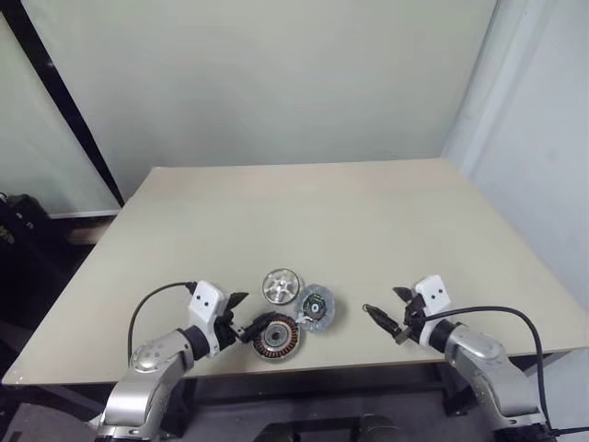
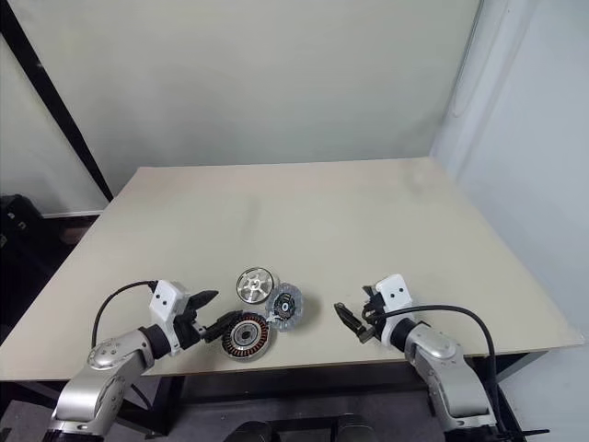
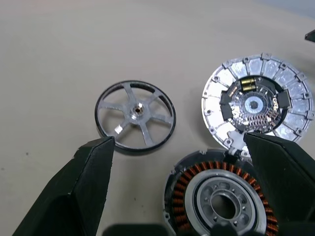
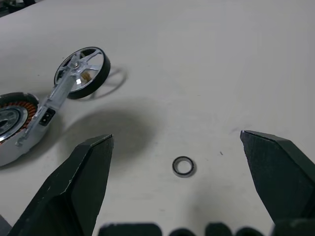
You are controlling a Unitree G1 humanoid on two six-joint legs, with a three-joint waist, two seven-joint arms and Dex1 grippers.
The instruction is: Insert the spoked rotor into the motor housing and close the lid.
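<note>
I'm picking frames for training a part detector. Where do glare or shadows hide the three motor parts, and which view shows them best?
Left wrist view: clearest; the spoked rotor, lid and motor housing's copper windings read well, with mild shine on the lid's segments. Right wrist view: the lid stands edge-on, throwing a soft shadow on the table. Left eye view: parts small, rotor hub gleams.

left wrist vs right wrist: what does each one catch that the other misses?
Left wrist: the left gripper, open, over the housing's copper coils and hollow centre, plus the lid's face with its black centre.

Right wrist: the right gripper, open, with a small dark ring lying on the table between its fingers. The lid appears edge-on, leaning on the housing.

Both: rotor, housing, lid, beige table.
</note>
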